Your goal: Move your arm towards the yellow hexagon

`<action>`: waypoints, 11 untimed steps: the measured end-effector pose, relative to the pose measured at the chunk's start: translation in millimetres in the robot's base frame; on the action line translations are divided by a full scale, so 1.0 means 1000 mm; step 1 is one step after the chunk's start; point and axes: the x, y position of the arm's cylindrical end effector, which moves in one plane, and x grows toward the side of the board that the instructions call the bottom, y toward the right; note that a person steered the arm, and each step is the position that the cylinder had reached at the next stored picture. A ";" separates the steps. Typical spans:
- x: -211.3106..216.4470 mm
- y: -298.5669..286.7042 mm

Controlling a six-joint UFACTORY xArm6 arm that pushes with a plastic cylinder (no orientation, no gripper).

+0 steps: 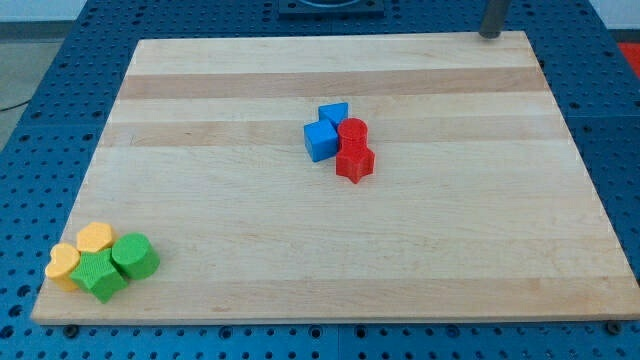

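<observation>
Parked at the table's top right edge, my end effector, a plain rod with nothing to grip, has its tip well apart from the yellow hexagon, which sits clustered with green blocks at the bottom left corner, so the reach runs diagonally.

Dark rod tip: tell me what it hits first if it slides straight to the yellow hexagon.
Probably the rear blue block in the central cluster. My tip sits at the view's top right, and its line to the yellow hexagon seems to cross that block. Depth is unclear, so it might narrowly pass.
</observation>
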 end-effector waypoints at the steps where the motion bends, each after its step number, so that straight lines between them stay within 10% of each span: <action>1: 0.000 -0.001; 6: 0.041 -0.287; 8: 0.139 -0.377; 11: 0.262 -0.328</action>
